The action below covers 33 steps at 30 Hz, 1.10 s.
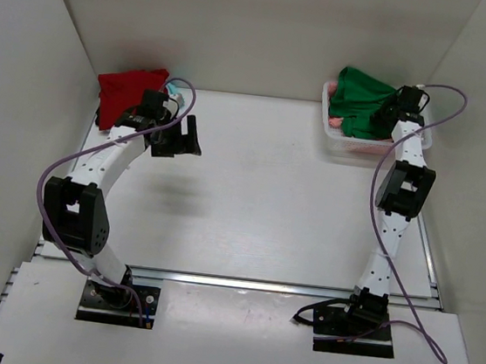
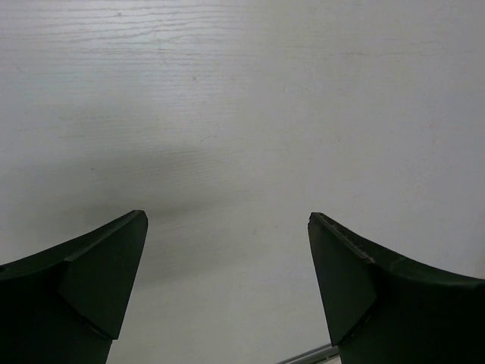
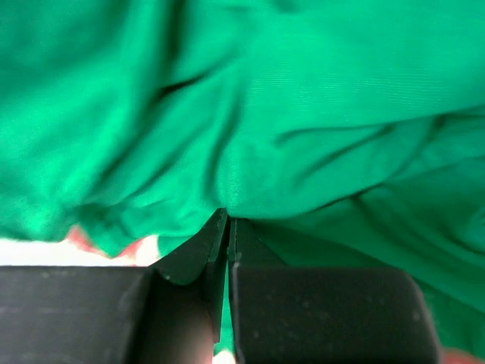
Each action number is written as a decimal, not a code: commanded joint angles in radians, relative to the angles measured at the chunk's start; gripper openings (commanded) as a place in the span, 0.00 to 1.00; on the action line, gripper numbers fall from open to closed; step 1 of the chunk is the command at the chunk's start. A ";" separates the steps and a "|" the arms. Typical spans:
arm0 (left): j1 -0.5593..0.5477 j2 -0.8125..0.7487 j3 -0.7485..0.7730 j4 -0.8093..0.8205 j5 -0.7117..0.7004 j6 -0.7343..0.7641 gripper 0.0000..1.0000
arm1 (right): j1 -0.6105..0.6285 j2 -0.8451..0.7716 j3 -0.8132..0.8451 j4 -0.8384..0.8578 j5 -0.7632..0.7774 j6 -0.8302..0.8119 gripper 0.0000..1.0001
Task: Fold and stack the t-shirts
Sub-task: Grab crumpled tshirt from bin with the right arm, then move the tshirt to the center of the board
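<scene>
Reaching right arm [image 1: 403,187]: we saw it stretched up the right side of the bench [image 1: 267,202], its elbow raised and its wrist bent down over the white mesh basket [image 1: 332,145] in the far right corner.
Right gripper [image 3: 227,221]: its fingers were pressed together on a fold of the green t-shirt [image 3: 303,91], with cloth pinched between the tips.
Green t-shirt: it lay heaped in the basket, bunched and wrinkled, directly ahead of the gripper tips and touching them.
Salmon pink t-shirt [image 1: 355,126]: we made out a strip of it under the green one, inside the basket.
Left arm [image 1: 96,165]: it curved from its base toward the far left, with the wrist held above bare bench.
Left gripper [image 2: 227,220]: its fingers stood wide apart with nothing between them, only bench below.
Dark red t-shirt [image 1: 131,88]: it lay in a heap in the far left corner, just behind the left wrist and apart from the gripper.
Turquoise t-shirt [image 1: 177,92]: we saw only a sliver of it beside the red one.
</scene>
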State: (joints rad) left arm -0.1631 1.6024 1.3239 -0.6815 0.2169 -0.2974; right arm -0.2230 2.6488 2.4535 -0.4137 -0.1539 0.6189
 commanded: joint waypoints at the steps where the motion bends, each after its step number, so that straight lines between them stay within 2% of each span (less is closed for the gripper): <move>1: -0.027 -0.041 0.041 0.019 0.031 -0.008 0.98 | 0.050 -0.226 0.036 0.093 0.004 -0.079 0.00; 2: -0.020 -0.047 0.040 0.042 0.073 -0.020 0.89 | 0.059 -0.242 0.039 0.099 -0.001 -0.115 0.00; 4: -0.019 -0.062 0.028 0.063 0.111 -0.057 0.65 | 0.102 -0.358 0.030 0.090 0.042 -0.172 0.00; 5: -0.018 -0.073 0.023 0.060 0.116 -0.063 0.37 | 0.126 -0.427 0.032 0.082 0.065 -0.217 0.00; 6: -0.030 -0.079 0.031 0.060 0.124 -0.065 0.20 | 0.138 -0.459 0.018 0.087 0.095 -0.237 0.00; 7: -0.042 -0.082 0.040 0.057 0.112 -0.062 0.15 | 0.160 -0.530 0.012 0.085 0.111 -0.263 0.00; 9: -0.061 -0.104 0.047 0.051 0.105 -0.068 0.12 | 0.203 -0.639 -0.077 0.101 0.126 -0.278 0.00; 11: -0.069 -0.125 0.035 0.056 0.099 -0.094 0.10 | 0.301 -0.803 -0.155 0.111 0.128 -0.280 0.00; 12: -0.072 -0.142 0.032 0.065 0.113 -0.117 0.10 | 0.338 -0.841 -0.192 0.101 0.183 -0.309 0.00; 15: -0.056 -0.202 -0.014 0.060 0.122 -0.144 0.14 | 0.586 -1.016 -0.272 0.084 0.363 -0.438 0.00; 16: -0.058 -0.214 -0.020 0.062 0.118 -0.144 0.15 | 0.612 -1.032 -0.272 0.054 0.396 -0.438 0.00; 17: -0.058 -0.228 -0.029 0.050 0.102 -0.141 0.18 | 0.631 -1.056 -0.271 -0.003 0.375 -0.408 0.01; 18: -0.058 -0.249 -0.038 0.042 0.092 -0.144 0.25 | 0.642 -1.084 -0.284 -0.029 0.366 -0.369 0.00; 19: -0.058 -0.269 -0.046 0.046 0.091 -0.146 0.31 | 0.639 -1.098 -0.339 -0.066 0.355 -0.349 0.00; 20: -0.065 -0.277 -0.046 0.031 0.085 -0.147 0.32 | 0.631 -1.134 -0.382 -0.076 0.343 -0.319 0.00; 21: -0.069 -0.292 -0.046 0.025 0.070 -0.151 0.38 | 0.607 -1.165 -0.459 -0.083 0.312 -0.259 0.00; 22: -0.069 -0.306 -0.051 0.011 0.061 -0.154 0.55 | 0.588 -1.175 -0.531 -0.114 0.247 -0.192 0.00; 23: -0.062 -0.312 -0.045 0.007 0.050 -0.152 0.63 | 0.544 -1.179 -0.566 -0.128 0.175 -0.168 0.00; 24: -0.072 -0.344 -0.048 -0.041 -0.008 -0.148 0.65 | 0.509 -1.169 -0.723 -0.154 0.074 -0.145 0.00; 25: -0.076 -0.360 -0.058 -0.053 -0.020 -0.143 0.65 | 0.504 -1.138 -0.760 -0.164 0.070 -0.142 0.00; 27: -0.091 -0.381 -0.086 -0.067 -0.022 -0.143 0.60 | 0.498 -1.086 -0.809 -0.197 0.041 -0.145 0.00; 29: -0.101 -0.419 -0.132 -0.050 0.013 -0.166 0.24 | 0.447 -0.991 -0.853 -0.200 -0.019 -0.156 0.00; 30: -0.101 -0.427 -0.170 -0.038 0.024 -0.180 0.21 | 0.438 -0.962 -0.854 -0.221 -0.016 -0.162 0.04; 32: -0.090 -0.447 -0.222 -0.026 0.064 -0.195 0.12 | 0.404 -0.856 -0.783 -0.307 0.014 -0.194 0.23; 33: -0.082 -0.446 -0.235 -0.003 0.093 -0.201 0.13 | 0.409 -0.833 -0.756 -0.345 0.066 -0.220 0.30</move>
State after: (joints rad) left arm -0.2558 1.1885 1.1389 -0.7048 0.2447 -0.4664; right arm 0.2230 1.8065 1.6108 -0.6392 -0.1204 0.4389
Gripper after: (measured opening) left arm 0.139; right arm 0.219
